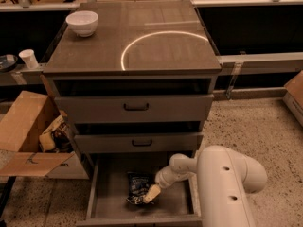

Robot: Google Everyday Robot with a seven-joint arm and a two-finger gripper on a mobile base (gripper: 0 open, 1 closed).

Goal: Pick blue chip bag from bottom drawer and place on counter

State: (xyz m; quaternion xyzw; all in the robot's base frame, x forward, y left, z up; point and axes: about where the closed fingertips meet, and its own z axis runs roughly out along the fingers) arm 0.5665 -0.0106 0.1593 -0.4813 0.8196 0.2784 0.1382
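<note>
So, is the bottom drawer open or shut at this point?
Open. The bottom drawer is pulled out, interior exposed, with the blue chip bag lying inside and the gripper down at its edge.

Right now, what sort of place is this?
Likely a lab or workshop: grey three-drawer cabinet, open cardboard box, speckled floor. The claw is beside the crinkled dark-blue chip bag in the bottom drawer.

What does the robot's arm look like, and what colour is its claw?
The arm is creamy white and chubby, with two small dark dots on its side. It narrows through a rounded joint to a tan claw, down in the bottom drawer beside the blue chip bag.
</note>
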